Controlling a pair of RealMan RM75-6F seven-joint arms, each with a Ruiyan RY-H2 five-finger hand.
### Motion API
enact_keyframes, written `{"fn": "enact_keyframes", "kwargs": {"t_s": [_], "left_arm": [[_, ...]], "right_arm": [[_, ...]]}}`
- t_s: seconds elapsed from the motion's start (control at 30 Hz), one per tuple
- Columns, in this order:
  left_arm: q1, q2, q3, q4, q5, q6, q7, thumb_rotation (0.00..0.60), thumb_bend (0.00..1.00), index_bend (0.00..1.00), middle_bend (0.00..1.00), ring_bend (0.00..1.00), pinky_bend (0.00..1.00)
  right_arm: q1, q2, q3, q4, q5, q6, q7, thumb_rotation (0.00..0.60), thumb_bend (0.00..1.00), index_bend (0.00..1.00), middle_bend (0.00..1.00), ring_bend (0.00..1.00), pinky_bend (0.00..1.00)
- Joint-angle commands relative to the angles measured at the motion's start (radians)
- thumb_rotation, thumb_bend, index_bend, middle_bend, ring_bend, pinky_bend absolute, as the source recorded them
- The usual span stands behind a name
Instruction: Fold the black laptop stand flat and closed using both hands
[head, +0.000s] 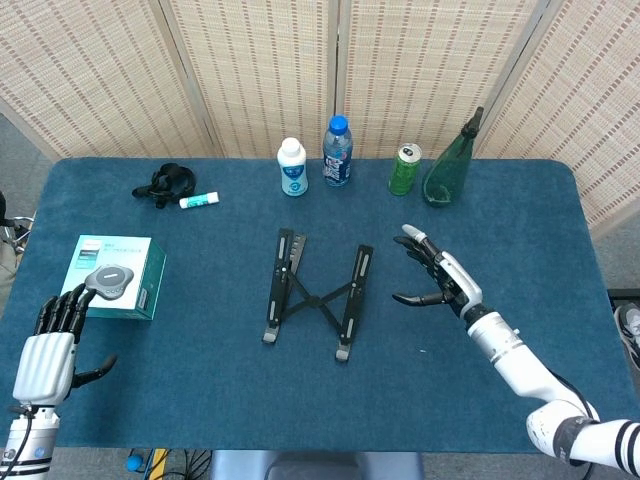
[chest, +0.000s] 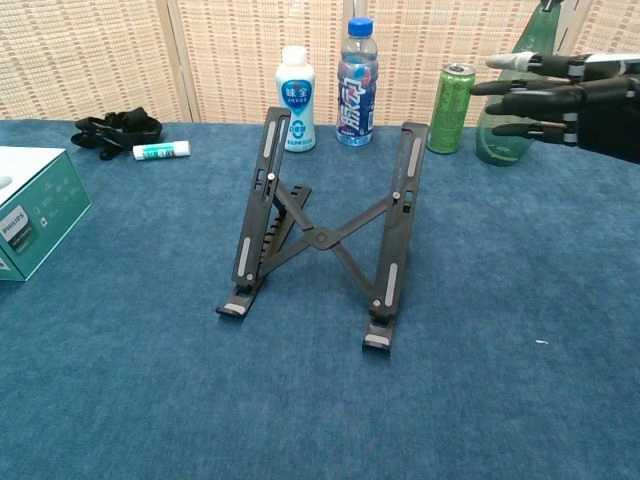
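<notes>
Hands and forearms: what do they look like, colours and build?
Both match: left hand has a ribbed white back shell and black segmented fingers. Right hand is likewise white-backed with black fingers, one finger tipped white. Right forearm is white with grey ring joints and a dark band near the elbow.

Along the far edge of the blue surface (head: 200, 390) I see a white bottle (head: 292, 168), a blue-capped water bottle (head: 337, 152), a green can (head: 405, 169) and a dark green glass bottle (head: 450, 167) standing in a row. Off to the far left lie a black strap bundle (head: 163, 183) and, just beside it, a small white tube (head: 199, 200). Nearer me on the left sits a teal box (head: 117, 276), and a woven screen (head: 300, 60) stands behind everything.
</notes>
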Motion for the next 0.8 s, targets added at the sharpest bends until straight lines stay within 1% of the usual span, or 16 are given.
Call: {"fn": "enact_keyframes", "kwargs": {"t_s": [0.03,0.27,0.33,0.63,0.7,0.8], "left_arm": [[0.000,-0.001,0.000,0.000,-0.001,0.000,0.000,0.600,0.15,0.04,0.01,0.00,0.00],[0.003,-0.001,0.000,0.001,-0.009,-0.001,0.003,0.600,0.15,0.04,0.01,0.00,0.00],[0.002,0.000,0.000,-0.001,-0.009,-0.002,0.005,0.600,0.15,0.04,0.01,0.00,0.00],[0.001,-0.001,0.001,-0.005,-0.011,-0.007,0.012,0.600,0.15,0.04,0.01,0.00,0.00],[0.001,0.000,0.001,-0.006,-0.011,-0.007,0.013,0.600,0.15,0.04,0.01,0.00,0.00],[0.002,0.001,0.002,-0.006,-0.012,-0.007,0.013,0.600,0.15,0.04,0.01,0.00,0.00]], "right_arm": [[0.042,-0.029,0.034,0.041,0.029,-0.065,0.059,0.600,0.00,0.00,0.13,0.00,0.00],[0.094,-0.084,0.058,0.123,0.024,-0.160,0.128,0.600,0.00,0.00,0.13,0.00,0.00],[0.108,-0.099,0.070,0.141,0.015,-0.186,0.169,0.600,0.00,0.00,0.13,0.00,0.00],[0.147,-0.149,0.087,0.208,-0.028,-0.258,0.274,0.600,0.00,0.00,0.13,0.00,0.00],[0.152,-0.160,0.085,0.219,-0.038,-0.266,0.288,0.600,0.00,0.00,0.14,0.00,0.00],[0.153,-0.172,0.084,0.225,-0.063,-0.267,0.325,0.600,0.00,0.00,0.18,0.00,0.00]]}}
